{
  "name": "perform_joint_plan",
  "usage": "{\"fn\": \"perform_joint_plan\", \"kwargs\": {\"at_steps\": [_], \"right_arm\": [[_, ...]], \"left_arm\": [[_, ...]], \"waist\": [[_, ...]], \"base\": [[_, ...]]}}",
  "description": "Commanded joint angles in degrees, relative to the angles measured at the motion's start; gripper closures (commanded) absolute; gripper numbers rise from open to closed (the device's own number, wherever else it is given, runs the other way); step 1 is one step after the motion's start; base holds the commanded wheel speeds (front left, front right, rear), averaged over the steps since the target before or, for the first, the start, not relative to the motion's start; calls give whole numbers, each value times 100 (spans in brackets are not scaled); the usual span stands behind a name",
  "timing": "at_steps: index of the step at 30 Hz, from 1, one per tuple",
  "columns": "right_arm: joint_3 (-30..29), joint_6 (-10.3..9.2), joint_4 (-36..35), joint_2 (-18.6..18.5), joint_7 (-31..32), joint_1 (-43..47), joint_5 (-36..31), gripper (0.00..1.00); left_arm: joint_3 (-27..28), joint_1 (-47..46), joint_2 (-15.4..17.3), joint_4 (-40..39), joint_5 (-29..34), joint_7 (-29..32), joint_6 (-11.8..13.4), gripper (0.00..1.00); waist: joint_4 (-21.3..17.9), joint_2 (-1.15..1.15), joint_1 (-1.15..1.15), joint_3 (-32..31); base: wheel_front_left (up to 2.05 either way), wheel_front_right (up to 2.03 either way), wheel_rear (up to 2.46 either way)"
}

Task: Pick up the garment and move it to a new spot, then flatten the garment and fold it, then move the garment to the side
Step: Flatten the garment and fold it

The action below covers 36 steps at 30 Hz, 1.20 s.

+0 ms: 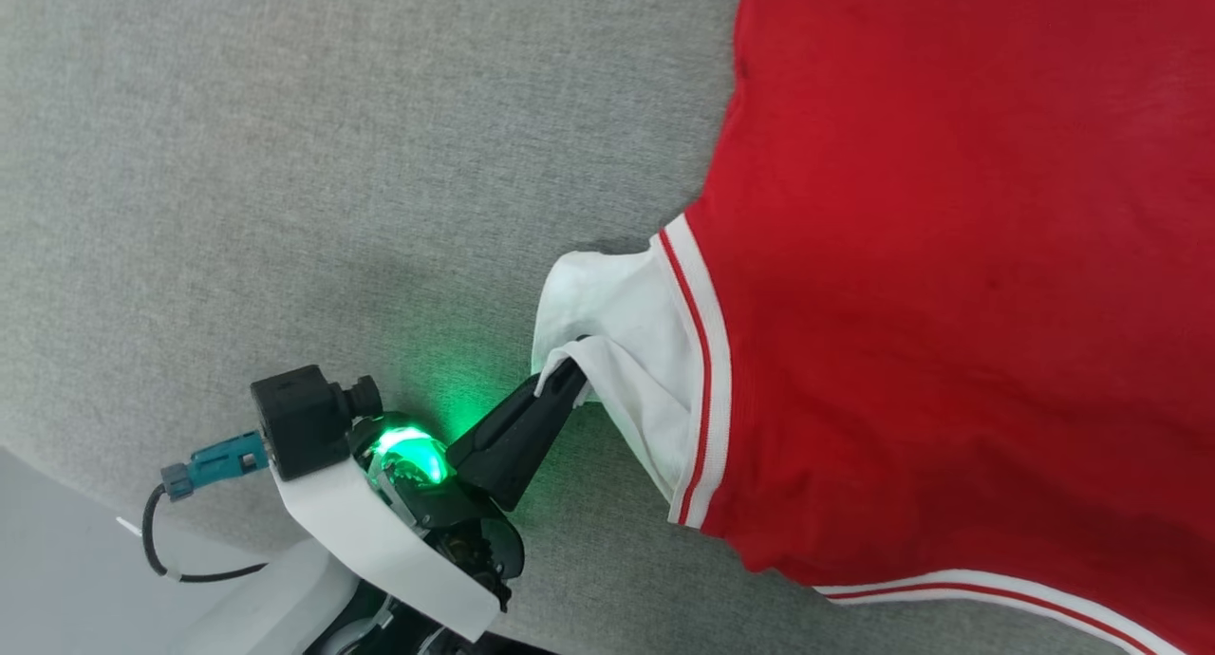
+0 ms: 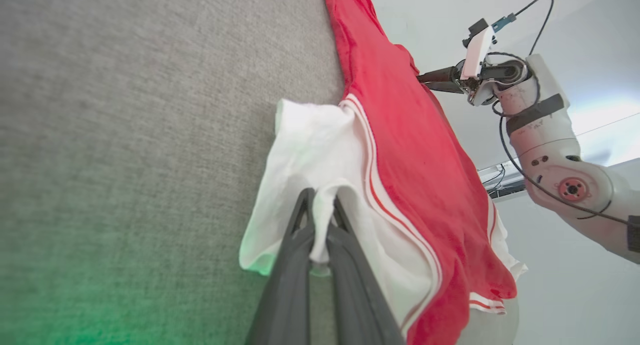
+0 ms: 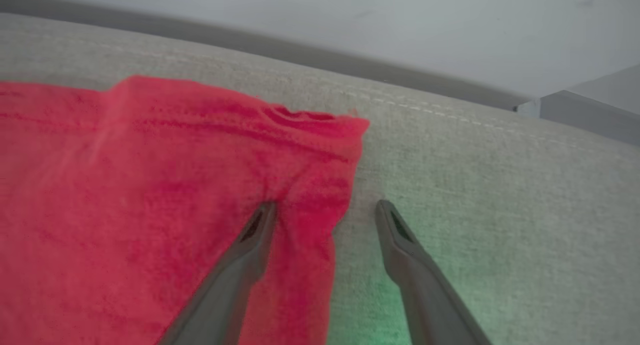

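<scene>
A grey fabric surface [image 1: 285,161] stretches out below a pale wall [image 3: 350,25]. The red T-shirt [image 1: 949,304] lies spread on it, a red-striped band edging its white sleeve [image 1: 626,323]. The left gripper [image 1: 568,375] has its dark fingers pressed together, pinching the sleeve's loose edge. The right gripper [image 3: 326,205] is spread wide at a red corner of the shirt, with one finger over the cloth and the other over bare surface just beside it.
</scene>
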Motion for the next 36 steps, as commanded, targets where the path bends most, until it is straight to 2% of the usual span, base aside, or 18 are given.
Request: {"fn": "perform_joint_plan", "kwargs": {"at_steps": [1, 4, 5, 6, 7, 14, 21, 26, 29, 33, 36], "right_arm": [[19, 3, 205, 130, 148, 110, -4, 0], [171, 9, 434, 327, 523, 219, 79, 1], [200, 10, 428, 357, 559, 234, 127, 51], [235, 10, 399, 380, 562, 251, 186, 95], [236, 17, 374, 376, 521, 251, 221, 100], [35, 14, 67, 157, -25, 244, 523, 100], [297, 2, -793, -324, -82, 1097, 1314, 100], [200, 2, -1889, -863, -89, 2434, 2119, 100], [17, 2, -2595, -1038, -101, 3585, 2484, 100], [-406, 2, -3516, -948, -102, 5175, 2792, 100], [-745, 3, -4113, -690, -93, 6337, 2737, 100]], "left_arm": [[22, -106, -16, 135, 74, -1, 20, 100], [65, -133, -92, 187, 93, 0, 20, 100], [49, -143, -114, 190, 80, 1, 20, 100], [42, -149, -132, 188, 74, 1, 20, 100], [49, -155, -141, 192, 85, 1, 20, 100], [253, -54, -113, 224, 88, 0, 19, 100], [537, 310, 7, 250, 51, -1, 20, 100], [739, 621, 122, 259, -6, -2, 19, 100], [850, 826, 185, 299, -51, -2, 19, 100], [1065, 1091, 272, 337, -55, -3, 19, 100], [1187, 1248, 273, 348, -83, -2, 19, 100]], "waist": [[82, 0, 0, 112], [56, 0, 0, 177], [46, 0, 0, 188], [33, 0, 0, 196], [17, 0, 0, 200], [-172, 0, 0, -24], [-511, 0, 0, -469], [-785, 0, 0, -886], [-936, 0, 0, -1148], [-1147, 0, 0, -1391], [-1248, 0, 0, -1523]], "base": [[0, 0, 0], [0, 0, 0], [0, 0, 0], [0, 0, 0], [0, 0, 0], [0, 0, 0], [0, 0, 0], [0, 0, 0], [0, 0, 0], [0, 0, 0], [0, 0, 0]]}}
